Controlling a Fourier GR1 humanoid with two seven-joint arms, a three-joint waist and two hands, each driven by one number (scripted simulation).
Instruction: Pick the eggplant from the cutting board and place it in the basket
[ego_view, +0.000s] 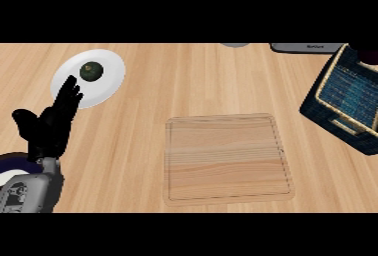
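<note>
Wood-grain bench is carrying a bare cutting board at centre, a white plate with a dark green fruit at upper left, and a dark basket at right. Eggplant is showing partly at the upper right edge, over the basket. The left robot hand is resting at the left edge, fingers straight and spread.

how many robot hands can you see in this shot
1: the black left robot hand shows at the left edge, fingers straight and pointing up, beside the round white plate. The right robot hand is out of view.
</note>
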